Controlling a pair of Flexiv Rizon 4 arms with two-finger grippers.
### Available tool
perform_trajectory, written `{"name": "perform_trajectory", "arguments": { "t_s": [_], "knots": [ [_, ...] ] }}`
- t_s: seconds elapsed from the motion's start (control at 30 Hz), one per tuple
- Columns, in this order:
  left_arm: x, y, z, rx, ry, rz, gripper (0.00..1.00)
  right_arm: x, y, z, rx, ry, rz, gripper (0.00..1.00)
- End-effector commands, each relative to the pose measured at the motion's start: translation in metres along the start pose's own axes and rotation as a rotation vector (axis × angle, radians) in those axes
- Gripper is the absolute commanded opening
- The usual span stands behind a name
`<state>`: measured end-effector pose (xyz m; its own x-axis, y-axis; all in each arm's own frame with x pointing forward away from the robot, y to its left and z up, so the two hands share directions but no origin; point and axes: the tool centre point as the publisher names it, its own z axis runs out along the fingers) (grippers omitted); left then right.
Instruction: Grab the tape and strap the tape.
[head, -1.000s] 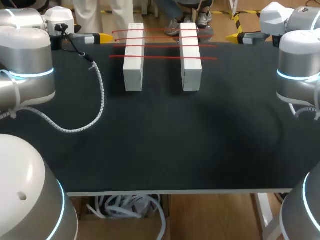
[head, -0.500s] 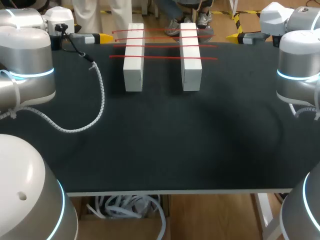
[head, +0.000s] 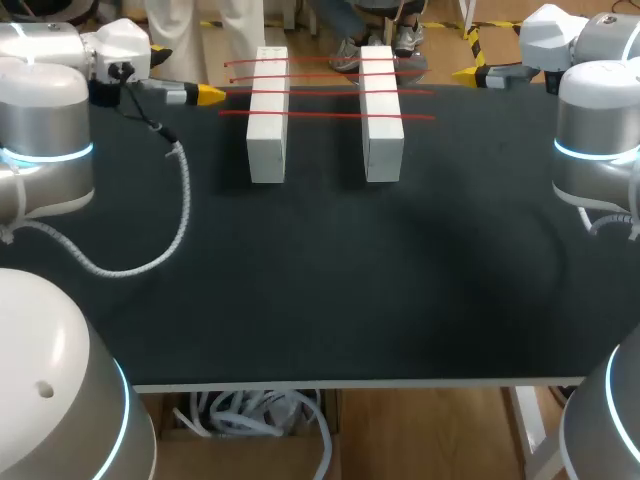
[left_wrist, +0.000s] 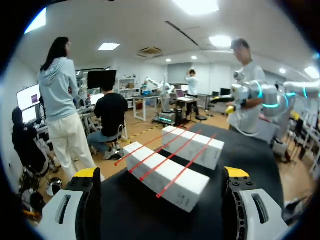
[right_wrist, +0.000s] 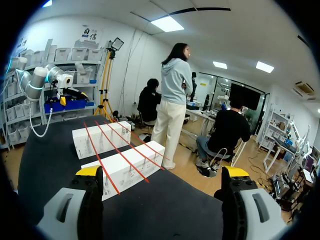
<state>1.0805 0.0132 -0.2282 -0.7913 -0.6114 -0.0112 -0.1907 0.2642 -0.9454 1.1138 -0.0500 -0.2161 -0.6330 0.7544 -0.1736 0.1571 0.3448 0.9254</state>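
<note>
**Head view.** The black table (head: 320, 280) carries two white rectangular blocks at its 12 o'clock, the left block (head: 267, 120) and the right block (head: 381, 120), lying parallel and apart. Four thin red tape strips (head: 325, 115) lie across both blocks, and their ends overhang the outer sides. The left gripper (head: 207, 95) sits at 10 o'clock, just beside the left ends of the strips. The right gripper (head: 468, 73) sits at 1 o'clock, near the right ends. Neither touches tape.

**Left wrist view.** The gripper's fingers (left_wrist: 85, 200) are spread wide with nothing held. The blocks and strips lie ahead at the gripper's 12 o'clock. The other arm's gripper is visible beyond them.

**Right wrist view.** The fingers (right_wrist: 82, 200) are likewise spread wide and hold nothing. The blocks and tape lie ahead toward 11 o'clock.

**Step in hand (judgement).** The grab has not begun and the approach is under way.
1. Select one strip for both grippers; the nearest one looks easiest to reach.
2. Bring each gripper to the overhanging end outboard of its block.
3. Close on tape only, never on a block edge or a neighbouring strip.
4. Pull both ends evenly, since a one-sided pull could drag the strip or shift a block.

**Count.** Blocks: two. Tape strips: four. Grippers: two.
</note>
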Motion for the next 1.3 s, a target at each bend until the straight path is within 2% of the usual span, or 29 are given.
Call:
{"name": "perform_trajectory", "arguments": {
  "t_s": [0.03,0.13,0.2,0.53,0.57,0.6,0.7,0.73,0.77,0.8,0.83,0.87,0.97,1.03,1.1,1.17,1.2,1.23,1.3],
  "knots": [
    [-0.008,0.007,-0.005,0.004,0.31,0.153,1.0,0.0,0.0,0.0,0.0,0.0,0.0,1.0],
    [-0.007,0.006,-0.005,0.016,0.368,0.188,1.0,0.0,0.0,0.0,0.0,0.0,0.0,1.0],
    [-0.008,0.005,-0.003,0.022,0.346,0.206,1.0,0.0,0.0,0.0,0.0,0.0,0.0,1.0],
    [-0.008,0.005,-0.003,0.022,0.346,0.206,1.0,0.0,0.0,0.0,0.0,0.0,0.0,1.0],
    [-0.006,0.007,-0.004,0.028,0.363,0.214,0.8,0.0,0.0,0.0,0.0,0.0,0.0,1.0],
    [-0.004,0.008,-0.006,0.057,0.396,0.224,0.01,0.0,0.0,0.0,0.0,0.0,0.0,1.0],
    [0.001,0.011,-0.006,0.062,0.439,0.26,0.0,0.0,0.0,0.0,0.0,0.0,0.0,1.0],
    [0.004,0.011,-0.006,0.081,0.462,0.278,0.15,0.0,0.0,0.0,0.0,0.0,0.0,1.0],
    [0.008,0.01,-0.005,0.083,0.468,0.284,0.07,0.0,0.0,0.0,0.0,0.0,0.0,1.0],
    [0.009,0.01,-0.004,0.086,0.469,0.28,0.08,0.0,0.0,0.0,0.0,0.0,0.0,1.0],
    [0.011,0.01,-0.002,0.086,0.474,0.277,0.19,0.0,0.0,0.0,0.0,0.0,0.0,1.0],
    [0.012,0.01,-0.001,0.088,0.483,0.279,0.23,0.0,0.0,0.0,0.0,0.0,0.0,1.0],
    [0.016,0.011,0.002,0.097,0.514,0.286,0.19,0.0,0.0,0.0,0.0,0.0,0.0,1.0],
    [0.018,0.011,0.005,0.098,0.528,0.293,0.29,0.0,0.0,0.0,0.0,0.0,0.0,1.0],
    [0.018,0.011,0.007,0.098,0.536,0.3,0.25,0.0,0.0,0.0,0.0,0.0,0.0,1.0],
    [0.018,0.01,0.009,0.1,0.552,0.306,0.33,0.0,0.0,0.0,0.0,0.0,0.0,1.0],
    [0.018,0.01,0.01,0.102,0.554,0.307,0.22,0.0,0.0,0.0,0.0,0.0,0.0,1.0],
    [0.018,0.01,0.011,0.101,0.553,0.308,0.16,0.0,0.0,0.0,0.0,0.0,0.0,1.0],
    [0.018,0.01,0.013,0.106,0.565,0.311,0.21,0.0,0.0,0.0,0.0,0.0,0.0,1.0]
  ]
}}
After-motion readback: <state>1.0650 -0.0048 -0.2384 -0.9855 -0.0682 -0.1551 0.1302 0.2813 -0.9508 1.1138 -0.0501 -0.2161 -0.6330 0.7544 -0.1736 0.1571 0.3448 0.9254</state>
